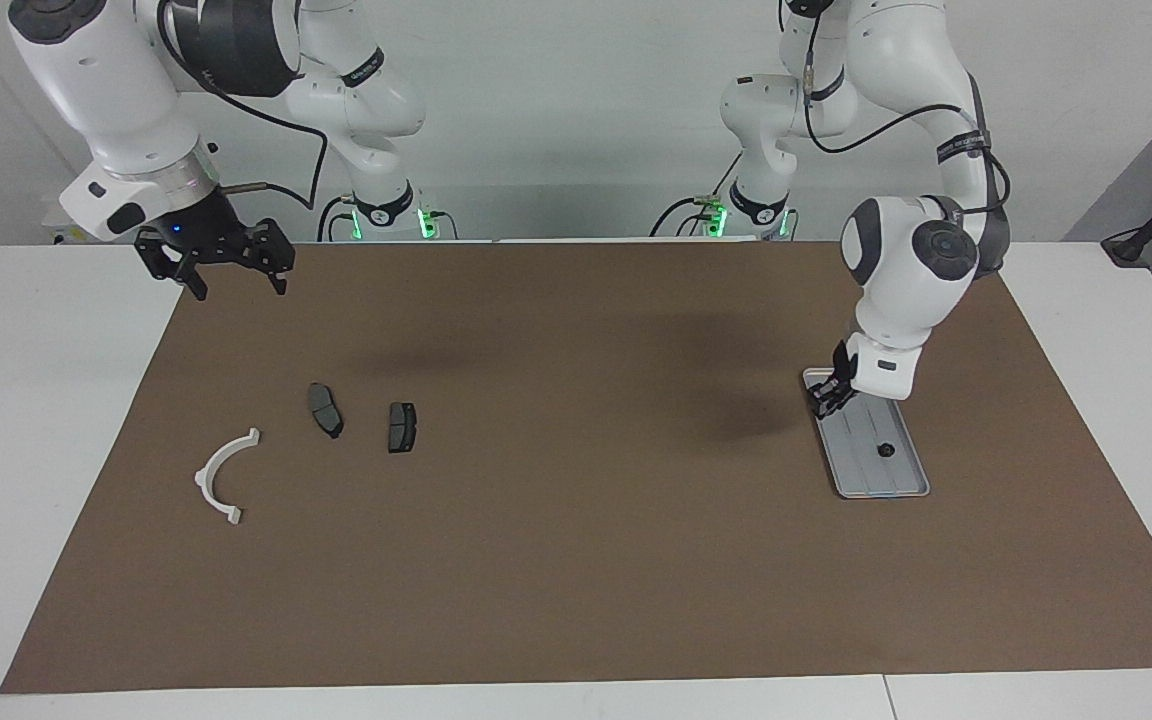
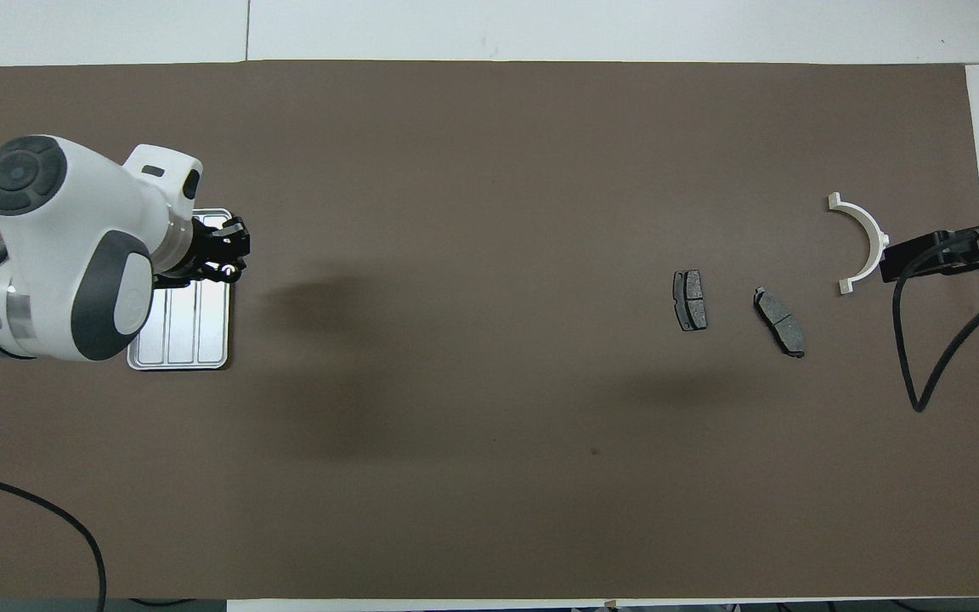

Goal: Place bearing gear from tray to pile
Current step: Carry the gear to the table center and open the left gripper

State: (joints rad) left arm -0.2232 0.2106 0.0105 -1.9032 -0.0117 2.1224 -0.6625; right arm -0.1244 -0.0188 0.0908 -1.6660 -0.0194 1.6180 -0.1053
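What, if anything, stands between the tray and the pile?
Nothing visible. The mat between the tray and the pile is bare; the left claw, over the tray, holds the bearing gear, and the right claw waits over the mat's edge.
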